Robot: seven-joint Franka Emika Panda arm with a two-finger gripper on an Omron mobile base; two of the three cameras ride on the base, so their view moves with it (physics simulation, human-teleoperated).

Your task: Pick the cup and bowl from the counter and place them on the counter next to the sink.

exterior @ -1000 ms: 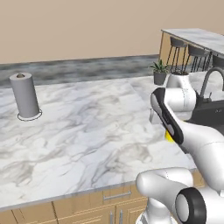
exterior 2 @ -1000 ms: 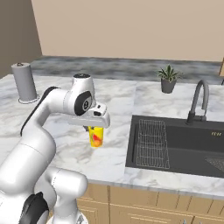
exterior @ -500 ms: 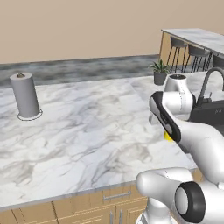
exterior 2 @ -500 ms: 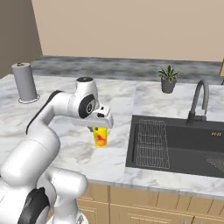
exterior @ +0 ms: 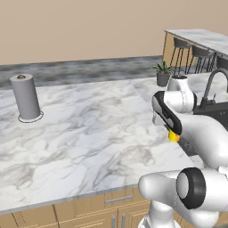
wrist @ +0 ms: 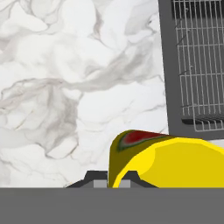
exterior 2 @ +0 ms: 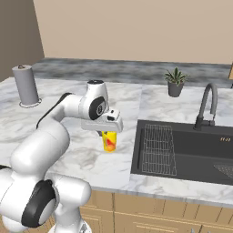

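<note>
The two-finger gripper [exterior 2: 108,134] is clamped on the small yellow tapered cup [exterior 2: 108,141], mid-frame above bare white marble counter [exterior 2: 91,159], just left of the dark sunk sink's [exterior 2: 182,150] edge.

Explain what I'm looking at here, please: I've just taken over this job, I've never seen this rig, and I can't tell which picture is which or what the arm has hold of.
The machine is a white robot arm on a driving base, working at a marble counter in a simulated kitchen. Two pictures come from cameras on the base, behind the arm: one from its left, one from its right. The third comes from a camera on the hand, looking along the gripper.

In the right base view the gripper is shut on the small yellow cup, holding it by the top, close to the left edge of the dark sink. The hand view shows the same cup up close, with the sink's wire rack beyond it.

Also on the counter: a grey paper towel roll far to the left, and a potted plant behind the sink, beside the curved tap.
</note>
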